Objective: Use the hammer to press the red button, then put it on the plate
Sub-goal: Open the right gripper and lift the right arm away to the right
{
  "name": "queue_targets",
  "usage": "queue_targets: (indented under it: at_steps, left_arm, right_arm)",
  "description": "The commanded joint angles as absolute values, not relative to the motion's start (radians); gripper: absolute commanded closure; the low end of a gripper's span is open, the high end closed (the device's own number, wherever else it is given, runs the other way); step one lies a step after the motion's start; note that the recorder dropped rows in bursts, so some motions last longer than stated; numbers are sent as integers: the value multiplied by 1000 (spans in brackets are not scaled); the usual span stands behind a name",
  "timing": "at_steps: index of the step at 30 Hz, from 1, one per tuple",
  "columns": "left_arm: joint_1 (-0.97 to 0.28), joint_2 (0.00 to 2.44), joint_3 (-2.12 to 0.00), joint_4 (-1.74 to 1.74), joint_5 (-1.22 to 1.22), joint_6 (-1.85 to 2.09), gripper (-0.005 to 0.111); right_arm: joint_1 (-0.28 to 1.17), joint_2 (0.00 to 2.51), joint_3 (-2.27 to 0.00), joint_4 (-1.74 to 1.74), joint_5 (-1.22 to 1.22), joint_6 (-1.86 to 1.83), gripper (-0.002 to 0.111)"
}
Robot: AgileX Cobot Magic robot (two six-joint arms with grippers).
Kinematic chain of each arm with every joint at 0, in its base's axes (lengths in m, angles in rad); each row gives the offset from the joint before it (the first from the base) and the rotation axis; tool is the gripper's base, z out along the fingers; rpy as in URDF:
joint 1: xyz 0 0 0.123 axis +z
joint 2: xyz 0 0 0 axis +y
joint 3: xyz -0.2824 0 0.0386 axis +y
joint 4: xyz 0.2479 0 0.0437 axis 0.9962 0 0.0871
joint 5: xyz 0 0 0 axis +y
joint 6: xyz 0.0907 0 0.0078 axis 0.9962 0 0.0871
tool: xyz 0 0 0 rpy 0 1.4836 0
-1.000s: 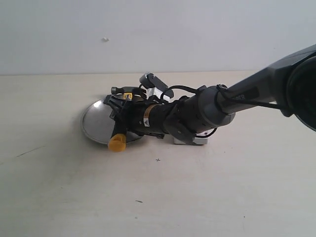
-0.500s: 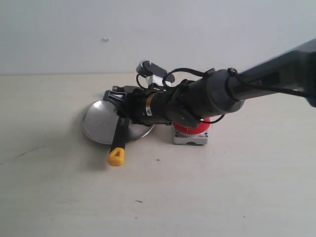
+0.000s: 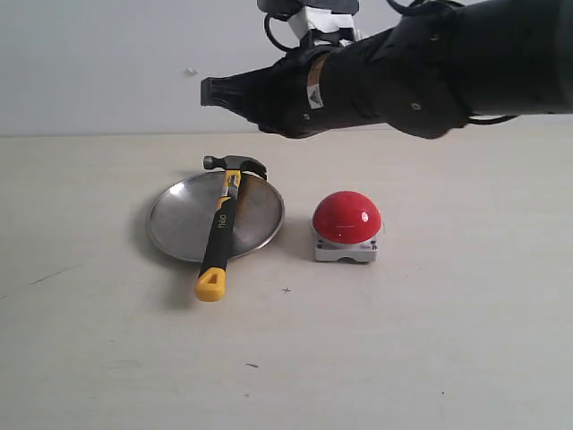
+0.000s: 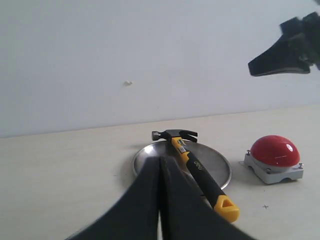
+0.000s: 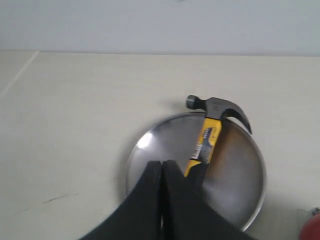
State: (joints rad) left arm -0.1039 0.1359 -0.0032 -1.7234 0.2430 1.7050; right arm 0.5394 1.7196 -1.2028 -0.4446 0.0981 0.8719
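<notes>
The hammer (image 3: 219, 228) lies across the plate (image 3: 179, 224), its dark head at the far rim and its yellow butt overhanging the near rim onto the table. To the right of the plate stands the red button (image 3: 346, 218). My right gripper (image 3: 208, 91) hangs high above the plate, shut and empty. From the right wrist, its tips (image 5: 161, 164) show over the plate (image 5: 160, 145) beside the hammer (image 5: 207, 135). My left gripper (image 4: 160, 161) is shut on nothing, short of the plate (image 4: 215, 165), the hammer (image 4: 197, 167) and the button (image 4: 274, 150); it does not show in the exterior view.
The pale tabletop (image 3: 403, 340) runs back to a plain white wall (image 3: 98, 63). The right arm's thick dark body (image 3: 430, 63) spans the upper right of the exterior view, well above the table.
My right gripper let go of the hammer and rose up and away from the plate. The hammer stays lying across the plate, and the button is uncovered.
</notes>
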Motion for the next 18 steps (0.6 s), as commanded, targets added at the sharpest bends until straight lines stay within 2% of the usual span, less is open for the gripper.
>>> queue_targets:
  at_steps: [1, 6, 9, 13, 18]
  left_arm:
    - [-101, 128, 0, -1720, 241, 1705, 107]
    - [-101, 128, 0, -1720, 241, 1705, 107]
    - [-101, 128, 0, -1720, 241, 1705, 107]
    - [-101, 128, 0, -1720, 241, 1705, 107]
    - [-101, 128, 0, -1720, 241, 1705, 107]
  right_arm:
    - [583, 1550, -1025, -456, -60, 841, 108]
    - [639, 1185, -646, -456, -108, 727, 108]
    - [639, 986, -475, -446, -26, 729, 108]
    - [639, 836, -427, -446, 102, 724, 108]
    - [639, 729, -427, -526, 128, 671, 108]
